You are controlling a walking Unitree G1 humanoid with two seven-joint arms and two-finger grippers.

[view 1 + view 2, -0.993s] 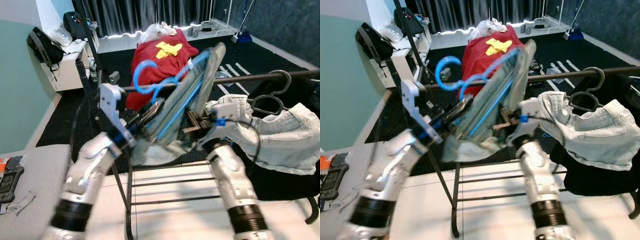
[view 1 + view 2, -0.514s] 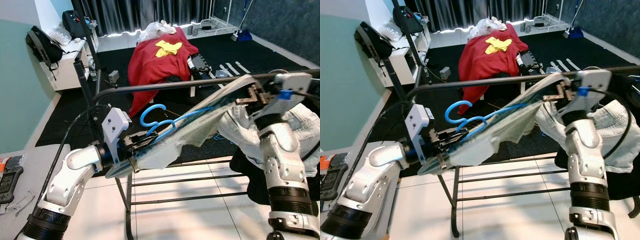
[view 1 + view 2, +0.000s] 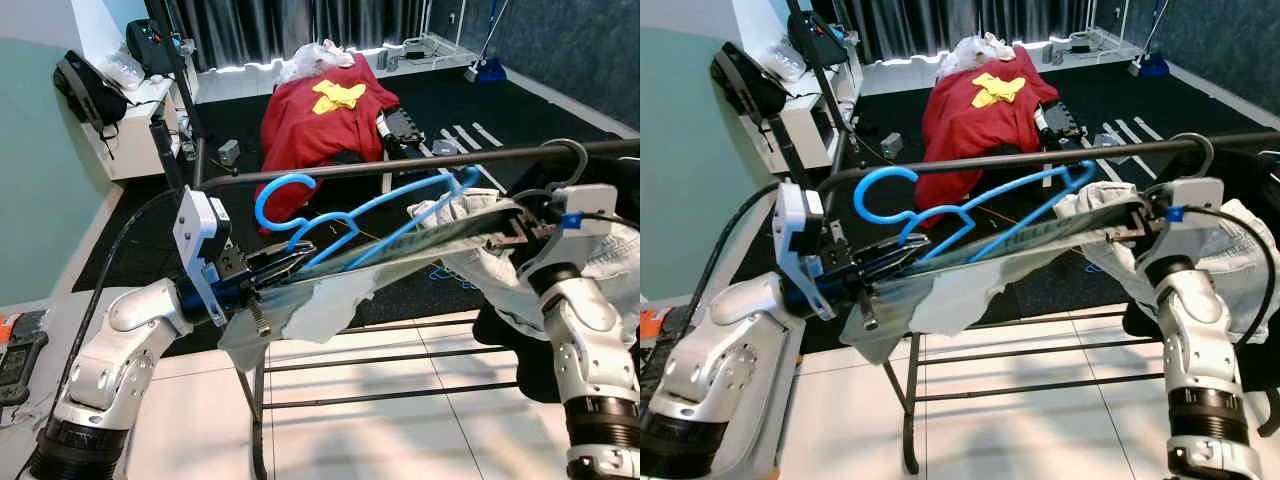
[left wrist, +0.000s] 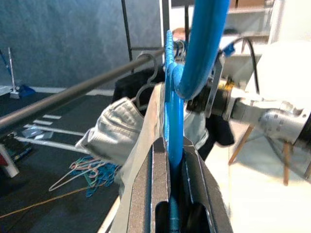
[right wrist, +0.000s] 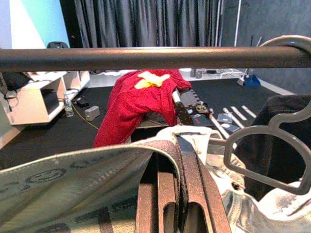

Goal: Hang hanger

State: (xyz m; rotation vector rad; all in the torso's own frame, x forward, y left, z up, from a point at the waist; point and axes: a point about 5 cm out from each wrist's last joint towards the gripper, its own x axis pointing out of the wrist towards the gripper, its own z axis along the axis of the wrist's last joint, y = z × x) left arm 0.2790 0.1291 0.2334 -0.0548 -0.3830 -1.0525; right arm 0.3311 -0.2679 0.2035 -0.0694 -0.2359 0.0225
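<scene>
Just below the rail (image 3: 400,165), my left fingers (image 4: 167,160) are clenched on the blue hanger (image 3: 350,215), its hook reaching up beside the rail but not over it. My right fingers (image 5: 165,194) clamp the far end of the grey garment (image 3: 330,300) draped on the hanger, near a pale denim piece (image 3: 1240,260) already on the rail.

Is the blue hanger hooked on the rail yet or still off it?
Off it. The blue hanger lies tilted below the rail, its hook free, held by the left gripper.
</scene>
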